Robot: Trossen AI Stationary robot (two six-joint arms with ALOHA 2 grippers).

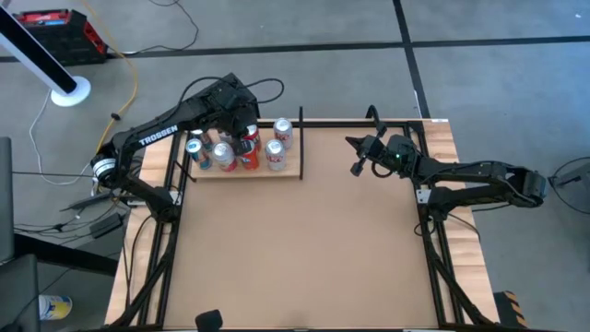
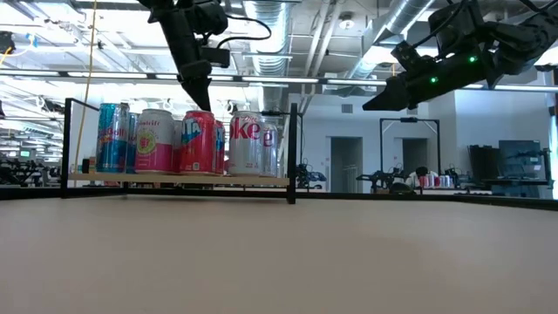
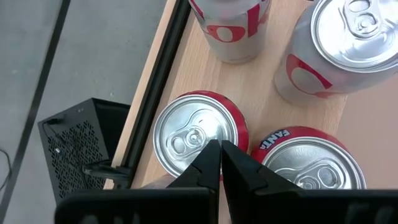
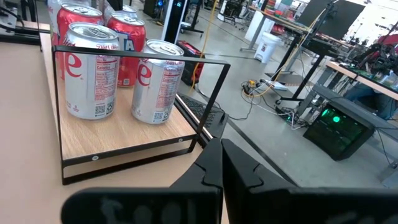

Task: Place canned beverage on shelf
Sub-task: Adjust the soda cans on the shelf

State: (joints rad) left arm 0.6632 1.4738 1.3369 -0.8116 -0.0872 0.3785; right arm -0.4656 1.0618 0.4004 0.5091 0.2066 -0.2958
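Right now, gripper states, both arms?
Left gripper: shut, empty, above the red can on the shelf.
Right gripper: shut, empty, raised beside the shelf.

Cans [image 1: 277, 154] stand on the shelf [image 1: 293, 171] at the table's [image 1: 304, 249] far-left edge.

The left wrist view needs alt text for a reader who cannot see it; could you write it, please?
The left gripper, fingers shut, hangs just above a red can on the pale-wood shelf. A Fanta can and two silver cans stand alongside.

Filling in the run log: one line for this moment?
left gripper: shut, above cans on shelf | right gripper: shut, raised, idle
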